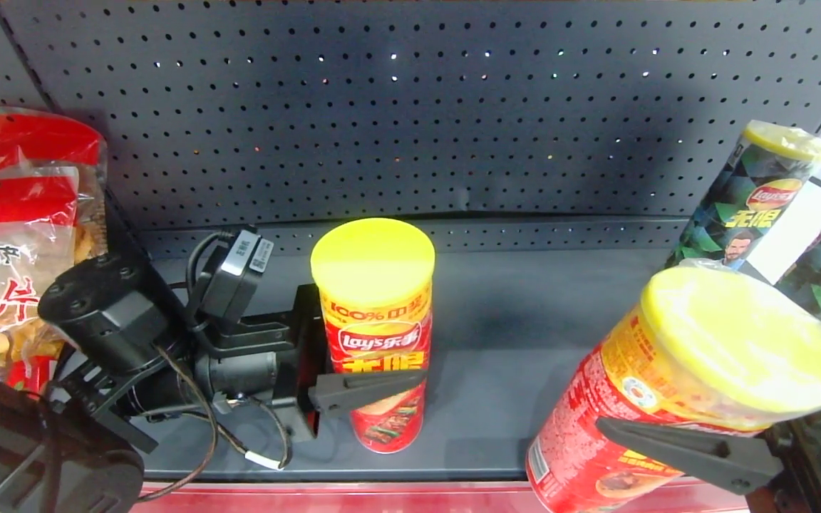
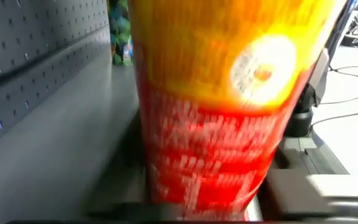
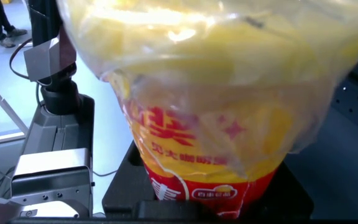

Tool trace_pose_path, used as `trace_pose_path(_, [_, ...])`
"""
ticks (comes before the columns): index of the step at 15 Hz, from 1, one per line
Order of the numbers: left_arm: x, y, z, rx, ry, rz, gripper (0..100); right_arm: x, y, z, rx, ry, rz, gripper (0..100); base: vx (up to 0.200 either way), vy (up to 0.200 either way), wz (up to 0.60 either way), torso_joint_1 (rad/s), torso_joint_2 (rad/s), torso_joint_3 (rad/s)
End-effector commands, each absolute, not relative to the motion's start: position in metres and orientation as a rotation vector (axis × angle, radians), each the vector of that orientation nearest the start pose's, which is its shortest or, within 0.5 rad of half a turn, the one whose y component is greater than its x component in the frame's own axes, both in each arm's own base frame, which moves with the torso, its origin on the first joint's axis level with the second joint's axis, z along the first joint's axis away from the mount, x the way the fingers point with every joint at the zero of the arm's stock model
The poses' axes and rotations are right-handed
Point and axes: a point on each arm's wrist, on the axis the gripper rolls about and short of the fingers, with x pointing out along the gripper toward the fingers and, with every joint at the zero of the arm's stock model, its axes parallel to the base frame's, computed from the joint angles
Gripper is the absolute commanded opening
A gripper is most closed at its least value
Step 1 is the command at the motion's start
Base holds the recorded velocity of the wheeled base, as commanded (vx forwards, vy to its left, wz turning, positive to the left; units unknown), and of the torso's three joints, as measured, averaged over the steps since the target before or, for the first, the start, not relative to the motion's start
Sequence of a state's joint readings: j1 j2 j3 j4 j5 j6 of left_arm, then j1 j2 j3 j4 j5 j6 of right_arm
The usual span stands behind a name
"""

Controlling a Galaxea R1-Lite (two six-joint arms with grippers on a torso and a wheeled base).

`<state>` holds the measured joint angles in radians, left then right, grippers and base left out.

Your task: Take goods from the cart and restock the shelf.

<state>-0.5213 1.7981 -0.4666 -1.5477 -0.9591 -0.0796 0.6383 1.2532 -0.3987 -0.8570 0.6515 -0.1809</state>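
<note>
Cans | left gripper [image 1: 382,356]: jaws release upright red can [image 1: 375,313], base on shelf [image 1: 524,342] | right gripper [image 1: 674,434]: jaws grip second red can [image 1: 667,385], long axis tilted, lid rightward, at shelf's front edge, right of first | judged: right arm must upright it.

My left arm [image 1: 107,320] is matte black at the lower left of the frame: a round joint housing dotted with small recessed screws, then a narrower barrel. A boxy black wrist camera [image 1: 236,271] sits above it (white label stickers on top). Thin black cables [image 1: 197,413] loop beneath, one ending in a white plug [image 1: 266,460]. The left hand [image 1: 375,342] has a flat, dark grey wedge finger [image 1: 364,388]. The right hand [image 1: 674,399], at the lower right, shows the same tapered shape.
</note>
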Motion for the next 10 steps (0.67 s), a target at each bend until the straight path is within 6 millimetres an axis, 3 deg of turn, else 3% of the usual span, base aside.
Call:
trace_pose_path(1, [0.228, -0.151, 0.16, -0.012, -0.176, -1.477, 100, 0.133, 0.116, 0.203, -0.155, -0.12, 1.286, 0, 0.0, 0.0, 0.0, 0.0, 0.0, 0.0])
trace_pose_path(3, [0.23, -0.145, 0.158, -0.012, -0.164, -1.461, 100, 0.134, 0.116, 0.203, -0.155, -0.118, 1.286, 0, 0.0, 0.0, 0.0, 0.0, 0.0, 0.0])
trace_pose_path(6, [0.225, -0.115, 0.151, -0.006, -0.116, -1.431, 100, 0.133, 0.116, 0.203, -0.157, -0.119, 1.285, 0, 0.0, 0.0, 0.0, 0.0, 0.0, 0.0])
trace_pose_path(8, [0.21, -0.086, 0.15, 0.024, -0.111, -1.419, 100, 0.134, 0.116, 0.203, -0.155, -0.117, 1.286, 0, 0.0, 0.0, 0.0, 0.0, 0.0, 0.0])
trace_pose_path(10, [0.177, -0.07, 0.163, 0.06, -0.175, -1.399, 100, 0.134, 0.117, 0.203, -0.155, -0.118, 1.286, 0, 0.0, 0.0, 0.0, 0.0, 0.0, 0.0])
